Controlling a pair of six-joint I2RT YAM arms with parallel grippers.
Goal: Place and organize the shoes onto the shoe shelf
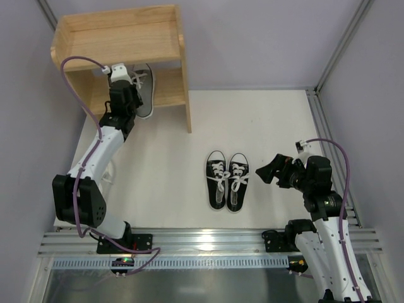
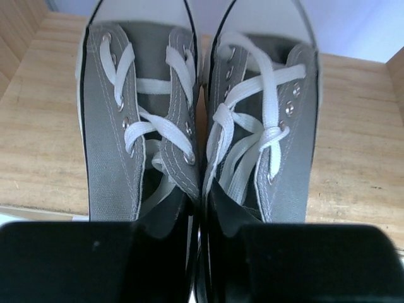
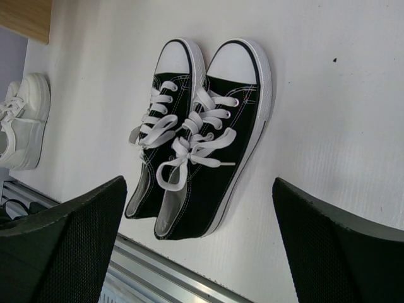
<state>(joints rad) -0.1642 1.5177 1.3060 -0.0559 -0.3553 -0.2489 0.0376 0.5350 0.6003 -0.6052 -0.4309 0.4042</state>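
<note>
Grey pair: the grey canvas sneakers point(image 2: 202, 126) with white laces stand side by side, touching, on the lower tier of the light wooden two-tier shoe shelf point(image 1: 120, 31), at the far left of the scene.
Left pincer: the left pincer point(image 2: 199, 252) sits at the heel end of that pair. Its black fingers are close together with the two inner collars between them, and we cannot tell whether they are pinching or have let go.
Black pair: the black canvas sneakers with white toe caps point(image 1: 227, 180) lie together on the white bench point(image 1: 265, 126), near the middle, toes pointing far.
Right pincer: the right pincer point(image 3: 199, 180) hangs above and to the right of the black pair, fingers wide apart and holding nothing.
White sneaker: one all-white sneaker point(image 3: 22, 123) shows at the left edge of the right wrist view, on the bench.
Handling: we judge these shoes to be light, with soft uppers that fold under pressure. The rubber soles and toe caps look stiffer and grippy, and the laces are loose.
Where to hold: we would pinch the two adjoining inner collars at the heel, so both shoes lift as one.
Risk: we think a shoe could slip from a shallow pinch, or a lace could snag.
</note>
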